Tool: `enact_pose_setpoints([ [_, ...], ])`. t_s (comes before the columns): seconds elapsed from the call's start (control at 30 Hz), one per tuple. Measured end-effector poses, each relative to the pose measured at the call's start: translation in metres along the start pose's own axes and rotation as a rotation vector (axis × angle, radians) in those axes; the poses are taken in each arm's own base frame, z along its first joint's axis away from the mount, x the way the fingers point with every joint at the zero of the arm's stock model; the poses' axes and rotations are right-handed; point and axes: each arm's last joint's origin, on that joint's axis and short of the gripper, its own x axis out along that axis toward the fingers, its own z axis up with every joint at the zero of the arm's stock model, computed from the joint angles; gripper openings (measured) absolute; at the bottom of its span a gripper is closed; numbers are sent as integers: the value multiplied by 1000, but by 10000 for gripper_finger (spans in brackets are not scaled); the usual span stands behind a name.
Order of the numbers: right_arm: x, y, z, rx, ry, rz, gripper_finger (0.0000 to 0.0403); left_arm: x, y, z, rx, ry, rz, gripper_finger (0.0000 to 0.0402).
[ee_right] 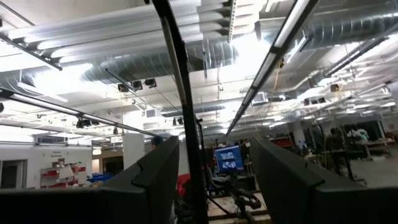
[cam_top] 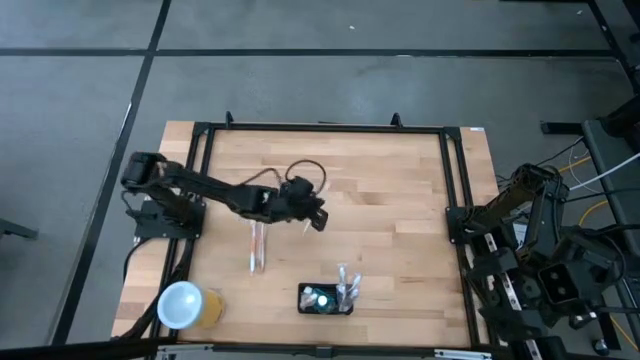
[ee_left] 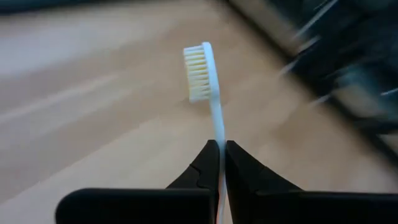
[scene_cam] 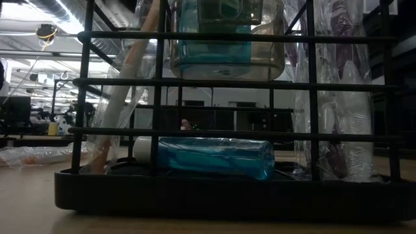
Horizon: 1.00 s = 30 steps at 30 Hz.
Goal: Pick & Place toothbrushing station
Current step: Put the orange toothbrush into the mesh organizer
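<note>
High view shows me the left gripper (cam_top: 318,219) over the middle of the desk (cam_top: 400,200), the toothbrushing station (cam_top: 325,299) near the front edge, and the right arm parked off the right edge. Left wrist view: my claw is clamped on a white toothbrush (ee_left: 208,81). Right wrist view: the right gripper (ee_right: 214,180) stands half open, holding nothing.

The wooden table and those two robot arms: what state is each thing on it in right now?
Left hand: shut on a white toothbrush, raised over the table's middle.
Right hand: open, empty, parked off the table's right edge.
Small black slotted holder box: near the front edge, with a blue bottle lying inside.
Wrapped toothbrush packet: lying flat on the table.
White-topped yellow cup: at the front left corner.
</note>
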Motion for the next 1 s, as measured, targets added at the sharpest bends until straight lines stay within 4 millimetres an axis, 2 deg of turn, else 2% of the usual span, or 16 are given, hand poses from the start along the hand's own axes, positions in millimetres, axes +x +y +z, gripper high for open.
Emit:
enact_pose_setpoints([
  [0.07, 0, 0, 0, -5, -9, 4, 201, -22, -13, 7, 12, -56, -79, 3],
  [0.13, 0, 0, 1, -4, -16, 10, 201, -41, -23, 2, 56, -87, -117, 3],
  [0.3, -1, 2, 1, -4, -23, 25, 201, -90, -58, -19, 125, -250, -241, 2],
  [0.4, -1, 2, 1, -4, -35, 42, 201, -114, -72, -38, 159, -357, -227, 2],
  [0.5, -1, 2, 2, 4, -38, 40, 201, -134, -78, -57, 143, -442, -173, 1],
  [0.67, -1, 1, 2, 33, -33, 26, 200, -146, -75, -104, 71, -525, -126, 2],
  [0.8, -1, 0, 2, 61, -27, 0, 200, -145, -79, -132, 84, -541, -131, 2],
  [1.0, 0, -1, 3, 90, -40, 4, 200, -144, -82, -150, 113, -559, -106, 1],
])
